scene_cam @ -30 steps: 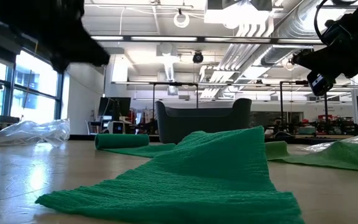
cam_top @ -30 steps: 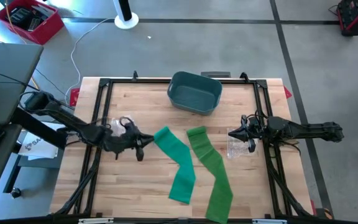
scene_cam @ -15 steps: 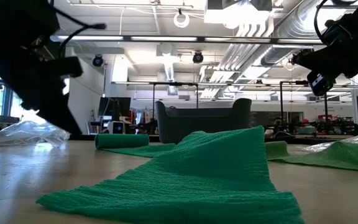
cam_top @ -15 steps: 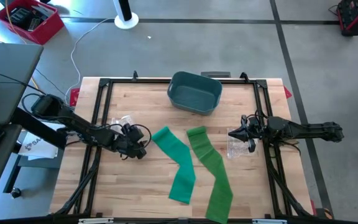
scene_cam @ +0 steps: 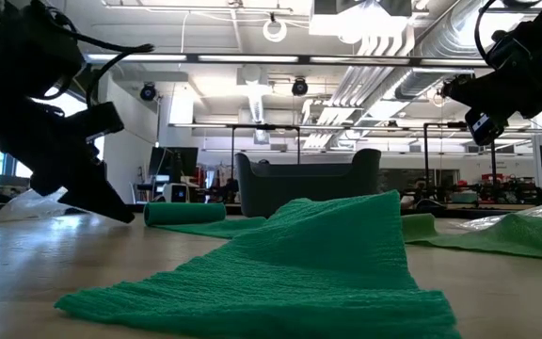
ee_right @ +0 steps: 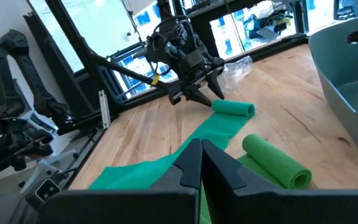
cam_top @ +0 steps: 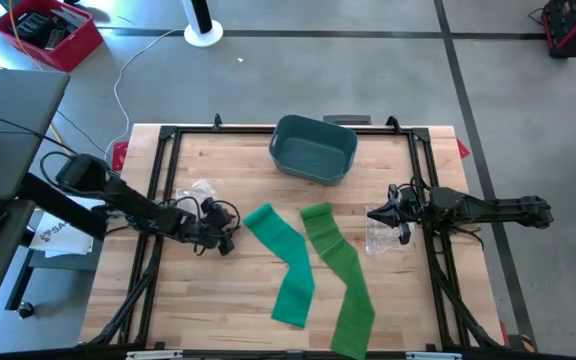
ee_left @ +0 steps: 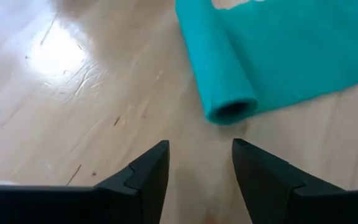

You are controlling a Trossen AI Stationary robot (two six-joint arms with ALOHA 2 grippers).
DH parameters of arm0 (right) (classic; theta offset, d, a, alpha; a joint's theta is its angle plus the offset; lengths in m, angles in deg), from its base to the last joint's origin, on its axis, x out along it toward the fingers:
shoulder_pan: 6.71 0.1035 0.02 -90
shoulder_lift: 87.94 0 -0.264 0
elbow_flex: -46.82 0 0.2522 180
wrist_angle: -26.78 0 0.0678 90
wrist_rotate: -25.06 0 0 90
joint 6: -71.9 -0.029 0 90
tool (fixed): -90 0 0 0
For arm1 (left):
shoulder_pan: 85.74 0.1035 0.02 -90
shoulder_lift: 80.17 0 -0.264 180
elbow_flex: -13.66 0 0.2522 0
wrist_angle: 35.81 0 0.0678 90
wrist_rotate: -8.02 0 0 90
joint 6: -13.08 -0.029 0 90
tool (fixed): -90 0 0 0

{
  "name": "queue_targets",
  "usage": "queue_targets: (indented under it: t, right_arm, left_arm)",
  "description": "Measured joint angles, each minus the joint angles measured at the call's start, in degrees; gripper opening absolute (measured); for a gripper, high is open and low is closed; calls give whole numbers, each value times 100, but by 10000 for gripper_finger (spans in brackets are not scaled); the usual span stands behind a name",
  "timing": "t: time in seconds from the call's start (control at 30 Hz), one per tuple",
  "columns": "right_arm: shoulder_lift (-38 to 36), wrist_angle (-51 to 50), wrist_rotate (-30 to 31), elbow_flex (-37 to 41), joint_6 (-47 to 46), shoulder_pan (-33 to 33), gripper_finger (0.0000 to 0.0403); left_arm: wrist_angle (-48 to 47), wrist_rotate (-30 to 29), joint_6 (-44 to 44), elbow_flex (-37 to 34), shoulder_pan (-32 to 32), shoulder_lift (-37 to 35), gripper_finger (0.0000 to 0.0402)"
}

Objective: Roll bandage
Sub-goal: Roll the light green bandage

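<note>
Bandage roll (ee_left: 229,74) lay just ahead of the left gripper (ee_left: 197,171), its spread fingers (ee_left: 145,171) empty, long axis pointing toward them; the right gripper (cam_top: 376,214), clenched, waited well apart.

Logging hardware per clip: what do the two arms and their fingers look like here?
Both arms are dark, slim, jointed links with loose black cables looped near the wrists. The left gripper and right gripper each end in two dark fingers, wedge-shaped and tapering to points. No markings are legible.

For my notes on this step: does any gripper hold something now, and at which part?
Nothing is held. The left gripper stands open, short of the bandage roll; the right gripper is shut on nothing.
</note>
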Motion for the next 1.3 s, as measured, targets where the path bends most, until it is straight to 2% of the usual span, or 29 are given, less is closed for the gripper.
queue_targets:
  t: [0.23,0.5,0.87,1.3]
  right_arm:
    - [0,-2,0,0,0,0,0]
    - [0,-2,0,0,0,0,0]
    - [0,-2,0,0,0,-1,0]
    - [0,-2,0,-1,0,-2,0]
  left_arm:
    - [615,-528,90,0,56,580,184]
    - [1586,-516,-39,0,47,1192,184]
    - [1619,79,348,-39,34,927,184]
    - [1979,-265,97,-42,209,1051,184]
